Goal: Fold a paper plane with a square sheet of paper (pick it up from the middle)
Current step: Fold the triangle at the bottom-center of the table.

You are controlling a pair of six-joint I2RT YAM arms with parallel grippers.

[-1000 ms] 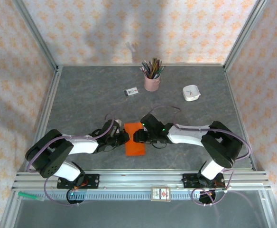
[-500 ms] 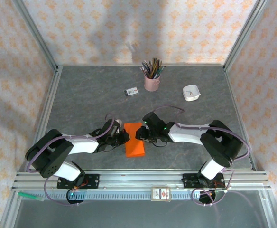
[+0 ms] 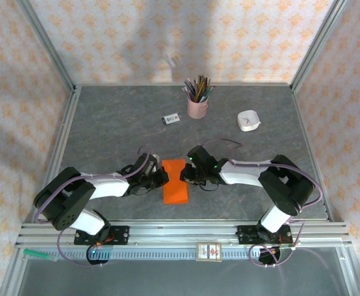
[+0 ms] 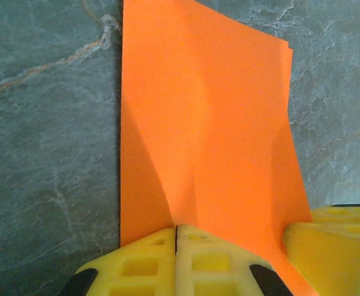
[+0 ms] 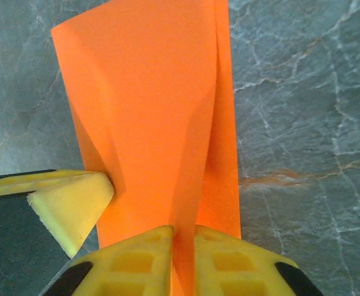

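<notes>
The square sheet of paper [image 3: 175, 186] lies folded into a narrow bright-orange rectangle on the grey table between my two arms. My left gripper [image 3: 163, 177] is at its left edge. In the left wrist view this gripper [image 4: 177, 231] is shut, and a crease in the paper [image 4: 204, 123] rises from the seam between its yellow fingers. My right gripper [image 3: 184, 175] is at the opposite edge. In the right wrist view it [image 5: 184, 237] is pinched on a raised ridge of the paper [image 5: 149, 105]. Each wrist view also catches the other gripper's yellow fingertip beside the sheet.
At the back of the table stand a pink pencil cup [image 3: 198, 106], a small white card with dark print [image 3: 171, 119] and a small white dish [image 3: 249, 120]. Metal frame rails [image 3: 186, 233] run along the near edge and sides.
My right gripper's jaws have closed onto the paper's right edge and pushed up a ridge there. The left gripper has stayed shut in place.
</notes>
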